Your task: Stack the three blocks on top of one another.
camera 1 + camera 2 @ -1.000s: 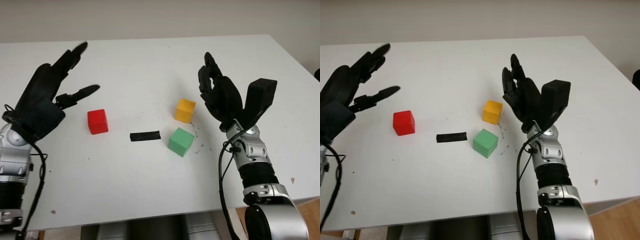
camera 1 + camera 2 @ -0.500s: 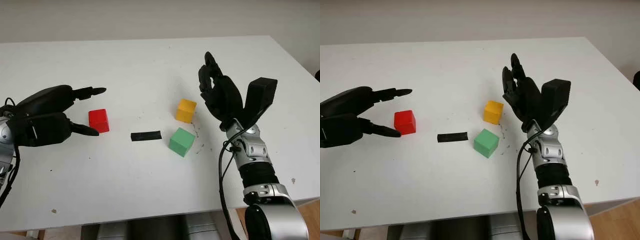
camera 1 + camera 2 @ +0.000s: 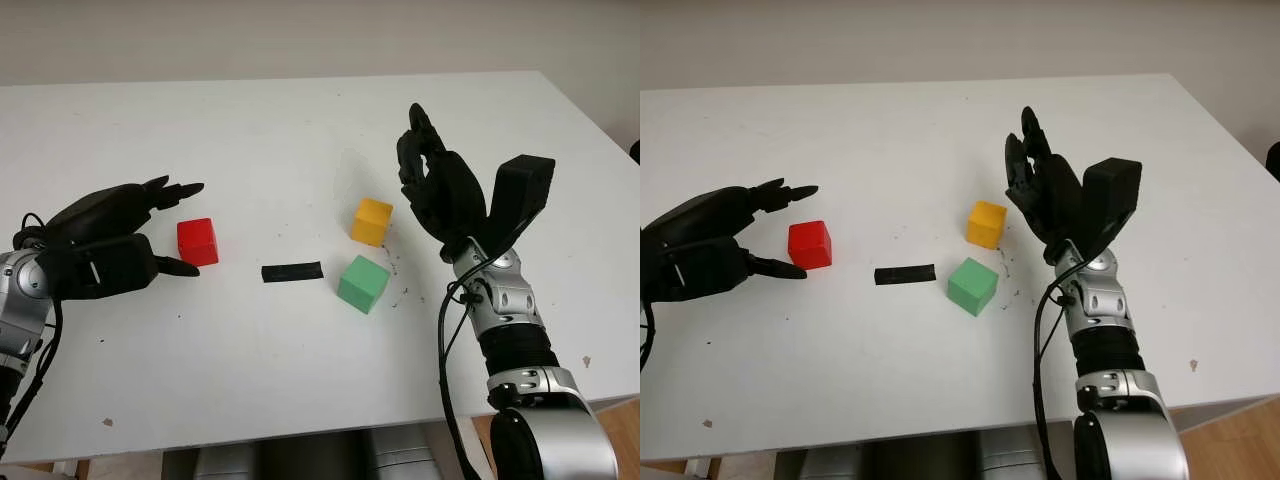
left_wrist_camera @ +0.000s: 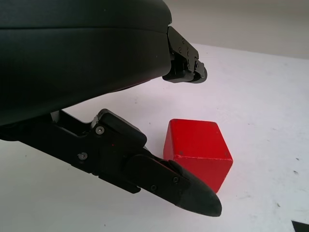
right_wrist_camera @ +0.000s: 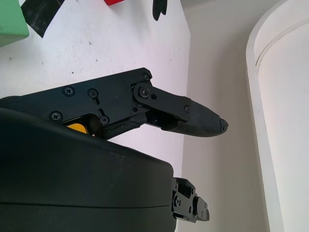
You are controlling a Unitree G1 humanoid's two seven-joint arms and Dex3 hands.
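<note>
Surface (image 3: 300, 390): a white top on which all three blocks are seen standing apart, none stacked.
Left hand (image 3: 110, 240): held low at the left side, open and holding nothing; its fingers (image 4: 164, 181) are seen on either side of the red block without touching it.
Green block (image 3: 361, 283): set nearest the front edge, right of centre, turned at an angle.
Black strip (image 3: 291, 272): laid flat on the surface between the red block and the green block, just beside the green one.
Red block (image 3: 197, 241): placed at the left, just beside the left hand, well apart from the other two blocks.
Yellow block (image 3: 371, 220): found just behind the green block, close to it but not touching.
Right hand (image 3: 435, 190): raised above the surface just right of the yellow block, open, nothing held.
</note>
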